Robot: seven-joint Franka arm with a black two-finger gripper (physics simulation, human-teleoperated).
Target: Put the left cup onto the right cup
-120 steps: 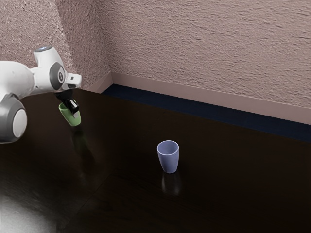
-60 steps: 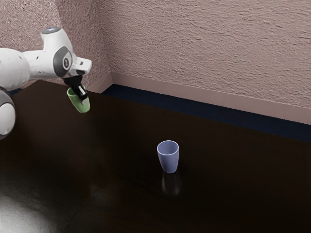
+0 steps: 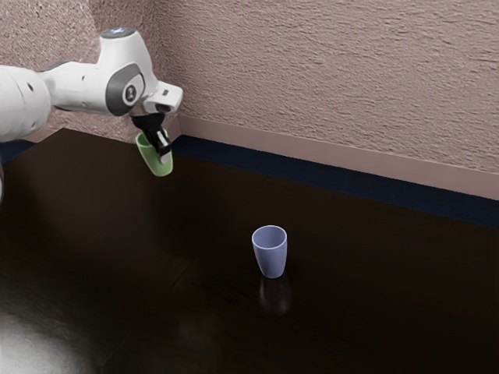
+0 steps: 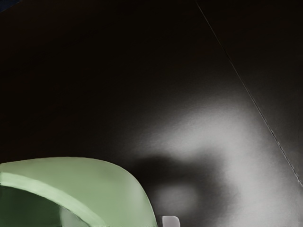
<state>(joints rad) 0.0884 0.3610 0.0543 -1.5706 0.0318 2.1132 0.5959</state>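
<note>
A green cup [image 3: 153,160] hangs tilted in the air, high above the dark table at the exterior view's upper left, with my gripper [image 3: 160,145] shut on its rim. The same green cup [image 4: 71,194] looms large and blurred just under my hand in the wrist view. A lilac cup [image 3: 270,251] stands upright on the table [image 3: 374,296] near the middle, well to the exterior view's right of and below the held cup.
The glossy dark table reflects a bright patch at the lower left corner [image 3: 31,347]. A textured pink wall [image 3: 335,70] with a baseboard [image 3: 335,160] runs behind the table's far edge.
My arm has risen and swung toward the exterior view's right, carrying the green cup closer to the lilac cup. The lilac cup has stayed put.
</note>
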